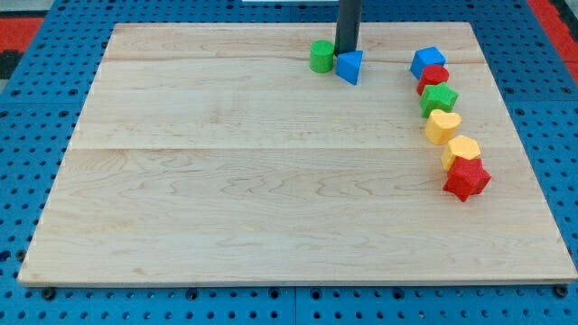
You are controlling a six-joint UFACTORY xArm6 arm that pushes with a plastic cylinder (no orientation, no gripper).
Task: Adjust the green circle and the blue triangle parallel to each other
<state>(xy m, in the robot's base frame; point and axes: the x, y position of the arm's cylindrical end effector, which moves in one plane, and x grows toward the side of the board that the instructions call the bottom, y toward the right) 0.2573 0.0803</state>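
Nearest the camera, along the view's bottom, runs the front edge of a pale wooden board (271,271), which rests on a blue perforated surface (27,307) visible all around it. Most of the board is bare wood. Toward the view's right, a curved column of six small blocks runs from the view's top downward: a blue cube (427,62), then a red cylinder (433,78) touching it, then a green star-like block (439,98), a yellow heart-shaped block (442,126), a yellow hexagonal block (461,151), and lowest, closest to the camera, a red star-shaped block (467,178). Each block in this column touches or nearly touches its neighbour. Near the view's top centre, well apart from that column, sit the two blocks of the task: the green circle (321,56), a short upright cylinder, and just to its right the blue triangle (349,67), a wedge with one point aimed toward the view's bottom. The two stand side by side, just beside each other. A straight dark rod (348,23) comes down from the view's top edge between and slightly behind them; my tip (346,52) meets the board right at the top of the blue triangle, next to the green circle's right side. The arm carries no gripper, so nothing is grasped.
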